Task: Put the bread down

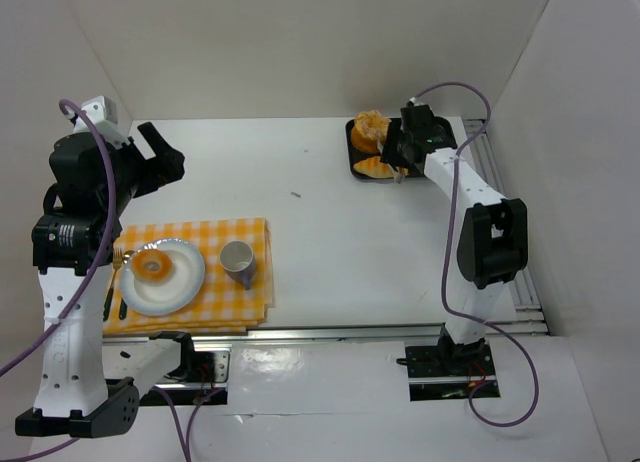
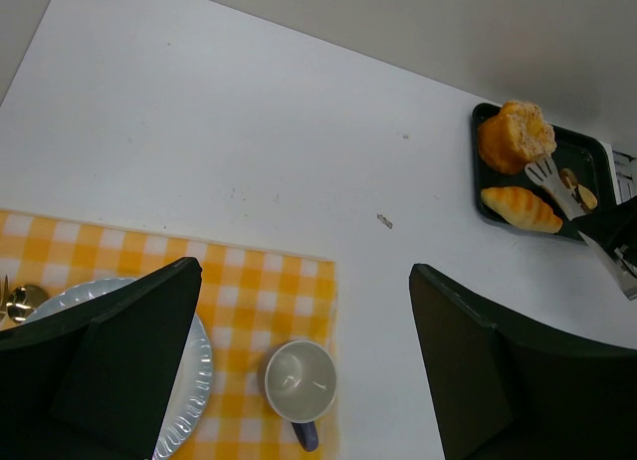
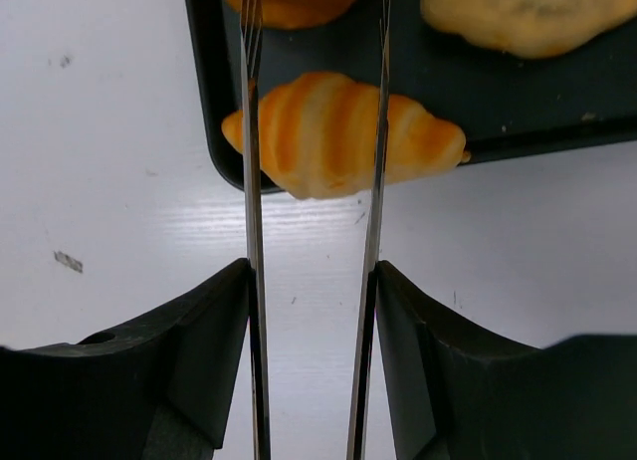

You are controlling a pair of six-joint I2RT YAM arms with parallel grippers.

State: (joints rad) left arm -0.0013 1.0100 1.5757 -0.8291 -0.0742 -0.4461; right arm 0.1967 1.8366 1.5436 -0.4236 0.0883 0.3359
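Observation:
A croissant point(image 3: 338, 131) lies at the near edge of a black tray point(image 3: 498, 92) at the back right of the table point(image 1: 373, 166). A round bread point(image 1: 368, 130) and a flat bread point(image 3: 528, 17) lie on the same tray. My right gripper point(image 3: 311, 281) is part open, holding metal tongs point(image 3: 254, 181). The two tong arms reach over the croissant, slightly apart. My left gripper point(image 1: 165, 162) is open and empty, raised above the far left of the table. The left wrist view also shows the croissant point(image 2: 520, 209) and tongs point(image 2: 552, 176).
A yellow checked placemat point(image 1: 235, 302) lies at the front left. It carries a white plate point(image 1: 185, 282) with a donut point(image 1: 153, 264), a cup point(image 1: 237, 259) with a blue handle, and cutlery point(image 1: 118, 257) left of the plate. White walls enclose the table.

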